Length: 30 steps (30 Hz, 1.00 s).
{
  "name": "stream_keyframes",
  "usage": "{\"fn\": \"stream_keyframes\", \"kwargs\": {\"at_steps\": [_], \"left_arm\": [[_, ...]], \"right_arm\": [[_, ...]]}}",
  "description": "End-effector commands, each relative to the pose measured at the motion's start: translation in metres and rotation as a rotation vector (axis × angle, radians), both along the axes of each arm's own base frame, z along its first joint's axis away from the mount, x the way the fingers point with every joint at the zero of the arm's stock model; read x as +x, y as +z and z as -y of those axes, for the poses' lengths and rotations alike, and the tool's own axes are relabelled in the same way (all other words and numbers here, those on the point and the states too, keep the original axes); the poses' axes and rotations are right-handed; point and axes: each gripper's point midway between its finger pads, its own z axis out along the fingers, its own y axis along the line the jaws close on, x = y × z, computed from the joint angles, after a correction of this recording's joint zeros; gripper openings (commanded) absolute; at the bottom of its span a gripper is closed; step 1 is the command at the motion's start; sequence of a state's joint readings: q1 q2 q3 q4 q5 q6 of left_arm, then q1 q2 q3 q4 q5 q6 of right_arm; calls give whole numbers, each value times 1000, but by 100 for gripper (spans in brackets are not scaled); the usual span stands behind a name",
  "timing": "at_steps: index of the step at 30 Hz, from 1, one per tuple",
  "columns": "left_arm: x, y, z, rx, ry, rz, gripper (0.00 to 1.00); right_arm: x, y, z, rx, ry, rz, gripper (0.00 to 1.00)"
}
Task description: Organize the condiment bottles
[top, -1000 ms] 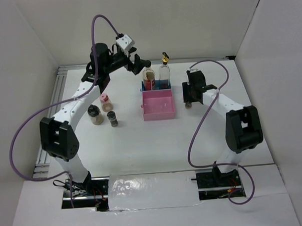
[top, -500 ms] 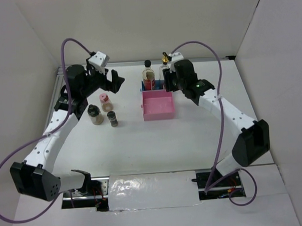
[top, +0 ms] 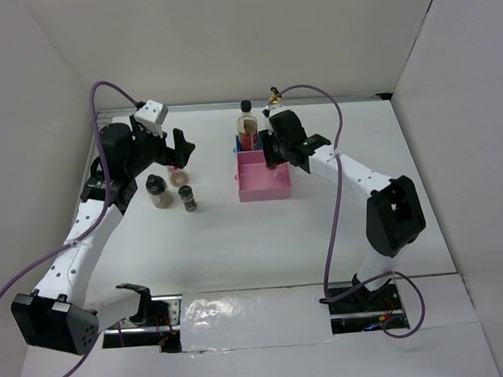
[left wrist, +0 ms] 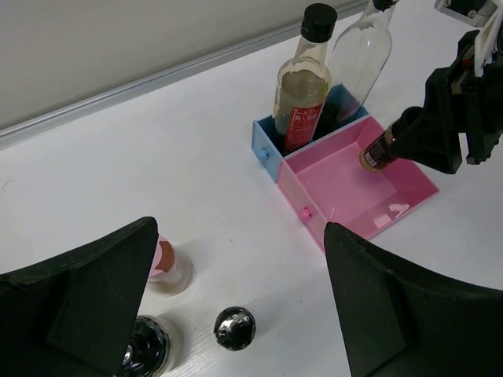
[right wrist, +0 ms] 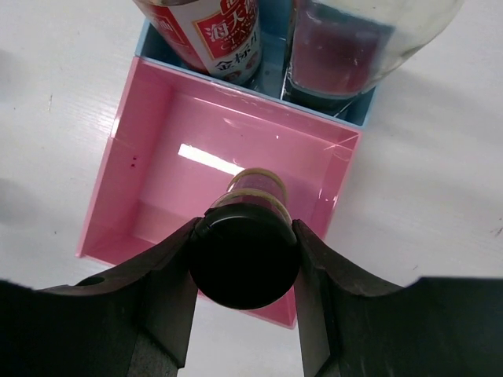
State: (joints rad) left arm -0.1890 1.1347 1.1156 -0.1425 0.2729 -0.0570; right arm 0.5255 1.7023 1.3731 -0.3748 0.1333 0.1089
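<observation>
A black-capped red-labelled bottle (top: 247,128) and a tall clear gold-capped bottle (top: 273,104) stand in the blue compartment (left wrist: 264,143) of the tray. My right gripper (top: 273,157) is shut on a dark-capped spice jar (right wrist: 245,255) and holds it over the pink compartment (right wrist: 173,149). My left gripper (top: 179,150) is open and empty above three jars on the table. These are a pink-capped jar (left wrist: 161,263), a wide dark-capped jar (left wrist: 145,355) and a small dark-capped jar (left wrist: 234,327). The held jar also shows in the left wrist view (left wrist: 376,153).
The pink compartment (top: 264,188) holds nothing on its floor. White walls close the table at the back and both sides. A metal rail (top: 99,141) runs along the left edge. Purple cables loop above both arms.
My right arm has swung left from beside the tray, carrying the spice jar over the pink compartment. My left arm has drawn back from the tray to above the three jars.
</observation>
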Motion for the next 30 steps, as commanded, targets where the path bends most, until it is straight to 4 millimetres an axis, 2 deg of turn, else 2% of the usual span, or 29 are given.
{"fn": "stream_keyframes", "kwargs": {"at_steps": [1,2,13,25,30], "left_arm": [[-3,13,0,-35,-2,36,99],[-4,12,1,-37,-12,35,99],[-7,6,-1,-50,-14,16,99],[-6,5,-3,-53,-17,15,99],[-4,6,-5,-52,-14,21,99]], "right_arm": [[11,8,-11,29,-39,61,0],[15,-4,-12,14,-55,47,0],[22,-37,-6,-32,-113,13,0],[36,-52,3,-40,-178,13,0],[38,-59,2,-23,-185,3,11]]}}
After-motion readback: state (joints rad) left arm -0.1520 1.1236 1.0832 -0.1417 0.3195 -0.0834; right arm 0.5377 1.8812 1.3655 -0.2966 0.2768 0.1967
